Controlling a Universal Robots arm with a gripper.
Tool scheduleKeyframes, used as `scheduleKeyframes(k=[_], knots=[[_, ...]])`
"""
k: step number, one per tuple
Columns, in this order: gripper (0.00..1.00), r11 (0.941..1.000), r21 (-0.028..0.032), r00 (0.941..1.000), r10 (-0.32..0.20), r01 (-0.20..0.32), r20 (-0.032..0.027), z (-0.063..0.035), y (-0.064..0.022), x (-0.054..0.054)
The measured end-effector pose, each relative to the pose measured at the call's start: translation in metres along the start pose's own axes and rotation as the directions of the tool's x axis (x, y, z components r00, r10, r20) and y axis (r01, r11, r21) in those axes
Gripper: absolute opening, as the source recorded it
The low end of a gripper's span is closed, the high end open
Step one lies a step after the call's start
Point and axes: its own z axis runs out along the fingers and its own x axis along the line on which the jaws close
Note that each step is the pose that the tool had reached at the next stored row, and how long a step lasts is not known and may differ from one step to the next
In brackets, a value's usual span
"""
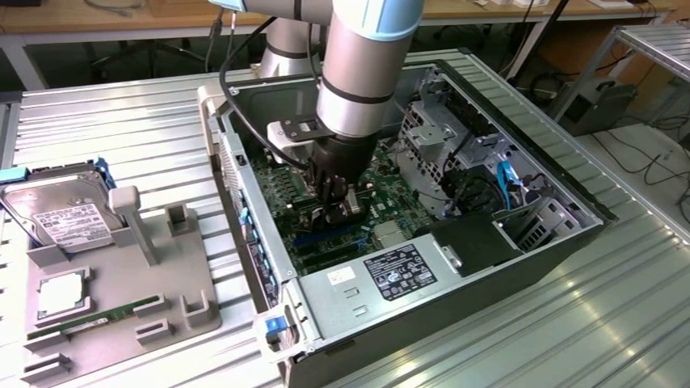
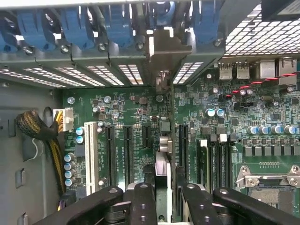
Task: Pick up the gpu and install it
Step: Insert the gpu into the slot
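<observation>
Inside the open PC case [image 1: 323, 311], my gripper [image 1: 336, 208] hangs low over the green motherboard [image 2: 117, 105]. It is shut on the gpu [image 2: 161, 157], a slim card that the wrist view shows edge-on between the black fingers [image 2: 140, 201]. The card's pale metal bracket [image 2: 164, 49] reaches up against the row of rear slot openings, beside the blue clips [image 2: 75, 23]. The card stands upright, in line with the black expansion slots [image 2: 127, 145]. Whether its lower edge sits in a slot is hidden by the fingers.
A grey fixture [image 1: 161, 283] at the exterior view's left holds a silver hard drive [image 1: 60, 214] and a green RAM stick [image 1: 92, 317]. Inside the case are the labelled power supply [image 1: 401, 273], a drive cage [image 1: 431, 137], a CPU socket [image 2: 269, 176] and a braided cable bundle [image 2: 35, 126].
</observation>
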Motion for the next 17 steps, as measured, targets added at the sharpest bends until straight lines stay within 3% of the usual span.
scheduleKeyframes(k=[4, 7, 17], knots=[[0.26, 1.0, -0.0003, 1.0, -0.001, 0.001, -0.0024, -0.0002, 0.0001, 0.0001], [0.31, 1.0, 0.0, 1.0, -0.001, 0.001, -0.0019, -0.0002, 0.0001, -0.0003], [0.32, 1.0, -0.0002, 1.0, -0.001, 0.001, -0.002, -0.0011, 0.0006, -0.0043]])
